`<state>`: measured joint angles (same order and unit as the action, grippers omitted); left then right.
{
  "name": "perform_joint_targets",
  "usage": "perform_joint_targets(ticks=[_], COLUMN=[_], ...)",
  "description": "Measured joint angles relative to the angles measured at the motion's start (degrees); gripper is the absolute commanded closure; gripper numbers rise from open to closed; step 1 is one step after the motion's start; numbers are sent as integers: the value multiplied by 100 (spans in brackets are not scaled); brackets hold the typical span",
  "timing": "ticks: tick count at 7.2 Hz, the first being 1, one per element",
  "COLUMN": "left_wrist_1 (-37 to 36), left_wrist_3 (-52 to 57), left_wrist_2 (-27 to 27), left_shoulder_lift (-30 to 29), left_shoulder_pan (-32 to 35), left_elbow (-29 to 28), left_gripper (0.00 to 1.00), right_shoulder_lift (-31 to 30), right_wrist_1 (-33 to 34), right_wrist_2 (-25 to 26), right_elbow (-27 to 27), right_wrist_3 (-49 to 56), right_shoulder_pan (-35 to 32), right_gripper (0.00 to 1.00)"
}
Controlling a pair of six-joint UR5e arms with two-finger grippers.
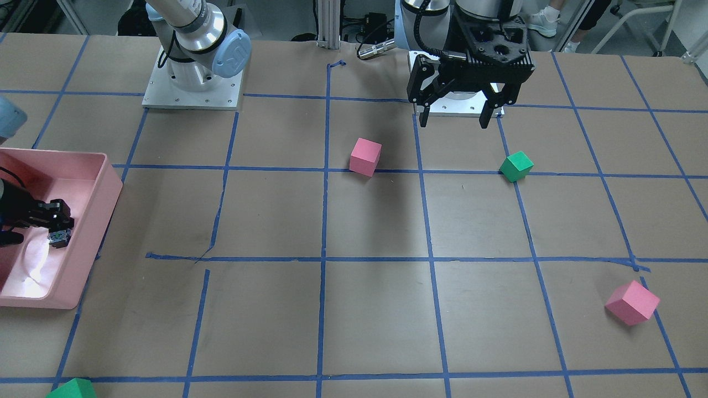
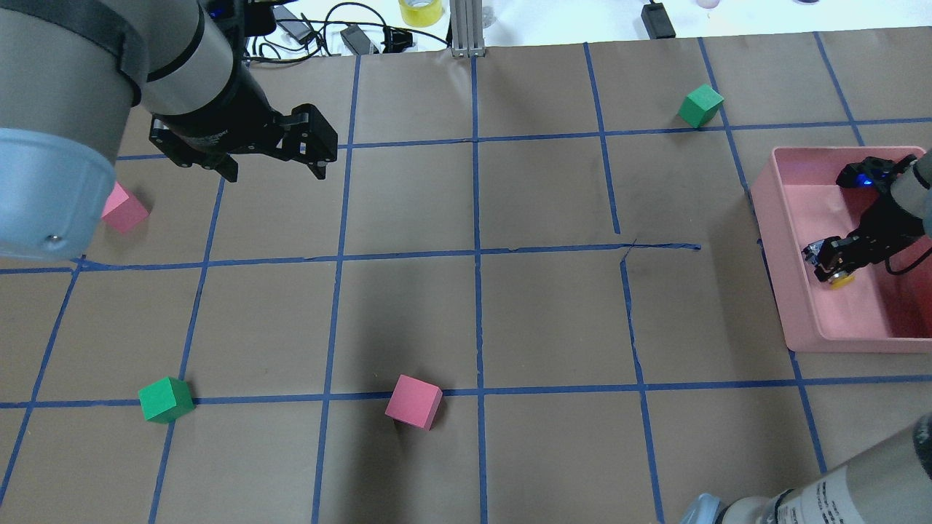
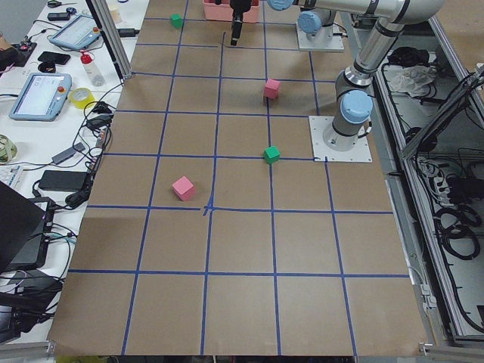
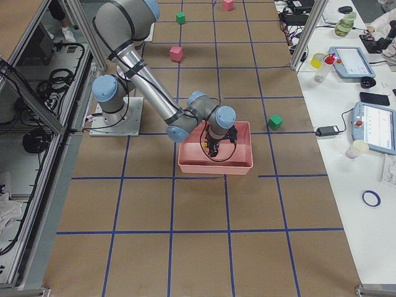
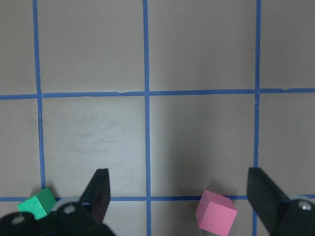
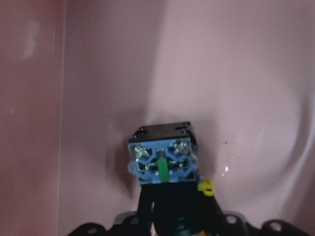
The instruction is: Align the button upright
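button (image 6: 162, 162): between the right hand's fingers, which are closing on its black body, inside the pink tray (image 2: 794, 302) near the desk's (image 2: 546, 313) middle; blue-grey contact block faces the wrist camera, yellow cap points away. left hand (image 1: 453, 115): fingers spread wide, holding nothing, above the desk near a pink cube (image 1: 365, 157).

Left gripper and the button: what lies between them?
Overhead view: only bare taped paper and the pink tray's wall separate left gripper from button.
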<state>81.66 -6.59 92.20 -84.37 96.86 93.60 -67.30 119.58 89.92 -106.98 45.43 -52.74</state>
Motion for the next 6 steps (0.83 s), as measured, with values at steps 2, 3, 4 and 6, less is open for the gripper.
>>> perform_joint_targets(ticks=[2, 3, 4, 6], left_wrist_1=[1, 1, 4, 5], left_wrist_3=[0, 0, 0, 0], left_wrist_2=[0, 0, 0, 0], left_shoulder_lift=[0, 0, 0, 0], left_shoulder_pan=[0, 0, 0, 0], left_elbow=[0, 0, 0, 0], left_gripper=[0, 0, 0, 0], right_shoulder_lift=[-206, -423, -651, -881], right_wrist_1=[-387, -805, -1346, -2152], right_wrist_2=[20, 31, 36, 3], right_elbow=[370, 603, 901, 1538], right_wrist_3=[-25, -99, -261, -1221], right_shoulder_pan=[-19, -51, -91, -741], right_gripper=[100, 100, 100, 100])
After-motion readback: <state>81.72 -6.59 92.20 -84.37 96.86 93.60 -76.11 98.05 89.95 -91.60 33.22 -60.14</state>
